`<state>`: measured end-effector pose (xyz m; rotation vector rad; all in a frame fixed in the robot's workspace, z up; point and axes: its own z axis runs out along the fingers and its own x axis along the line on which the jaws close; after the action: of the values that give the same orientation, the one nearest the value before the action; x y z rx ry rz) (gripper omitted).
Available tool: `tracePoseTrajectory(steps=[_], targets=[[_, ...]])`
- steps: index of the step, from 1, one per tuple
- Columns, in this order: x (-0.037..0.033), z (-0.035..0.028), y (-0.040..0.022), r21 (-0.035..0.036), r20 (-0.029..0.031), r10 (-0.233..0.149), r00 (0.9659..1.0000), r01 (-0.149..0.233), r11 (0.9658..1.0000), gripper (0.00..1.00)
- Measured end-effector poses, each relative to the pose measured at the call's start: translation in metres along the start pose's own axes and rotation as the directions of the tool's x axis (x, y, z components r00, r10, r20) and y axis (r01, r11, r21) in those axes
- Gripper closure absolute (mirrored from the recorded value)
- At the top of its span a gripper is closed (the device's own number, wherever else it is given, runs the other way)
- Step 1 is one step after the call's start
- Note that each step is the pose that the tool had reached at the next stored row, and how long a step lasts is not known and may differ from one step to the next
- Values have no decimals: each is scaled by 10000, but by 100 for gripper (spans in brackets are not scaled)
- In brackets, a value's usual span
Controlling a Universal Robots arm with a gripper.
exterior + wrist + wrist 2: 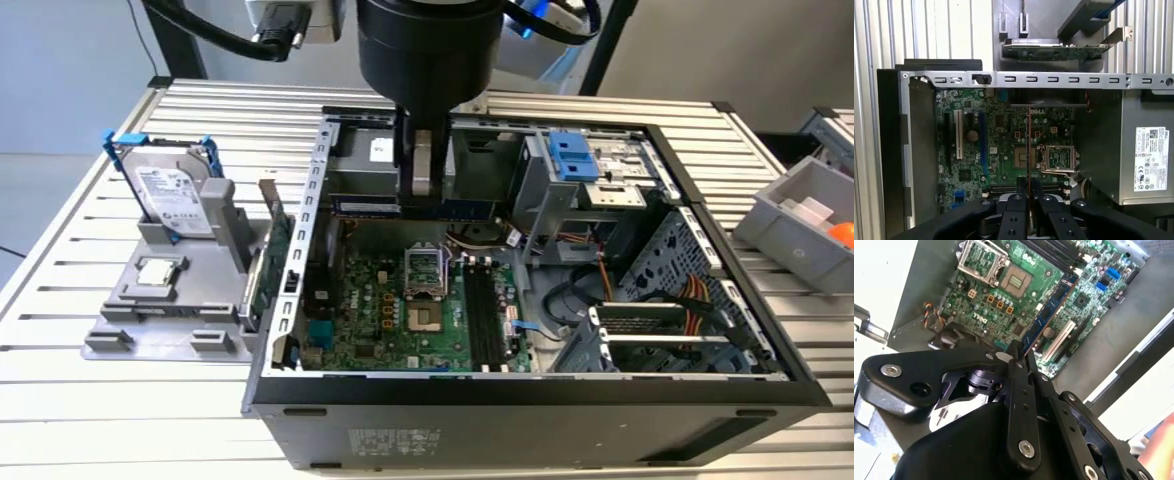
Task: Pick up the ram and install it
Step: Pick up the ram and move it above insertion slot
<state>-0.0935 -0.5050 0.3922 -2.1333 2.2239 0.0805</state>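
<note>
Holding: ram clamped between the closed fingers of the gripper; stick sticks out level on both sides of the fingers in the exterior view.
Ram position: hanging above the motherboard, toward the far end of the open computer case; apart from the black memory slots, not seated.
Second wrist view: blue stick runs out from the fingertips across the green board below.
First wrist view: seen edge-on as a thin line over the board, fingers pinching it.
Arm: thick black wrist dropping straight down into the case, black hose looping off toward the exterior view's left.
Case: lying on its side, lid off, CPU socket bare beside the slots, drive cage and cable bundle on the exterior view's right.
Surface: table of pale ribbed aluminium slats running crosswise, case sitting in the middle.
Exterior view's left: grey fixture just beside the case, hard drive upright in it in a blue-cornered frame, small silver chip lying flat, green expansion card standing on edge between fixture and case.
Exterior view's right: grey bin at the table edge, something orange inside.
Room: pale grey-blue background past the table, dark upright behind it.
</note>
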Motion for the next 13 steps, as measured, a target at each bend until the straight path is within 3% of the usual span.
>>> tracePoseTrajectory(steps=[13], targets=[[-13, 2, -319, 8, -1, 96, 10000, -96, 10000, 100]])
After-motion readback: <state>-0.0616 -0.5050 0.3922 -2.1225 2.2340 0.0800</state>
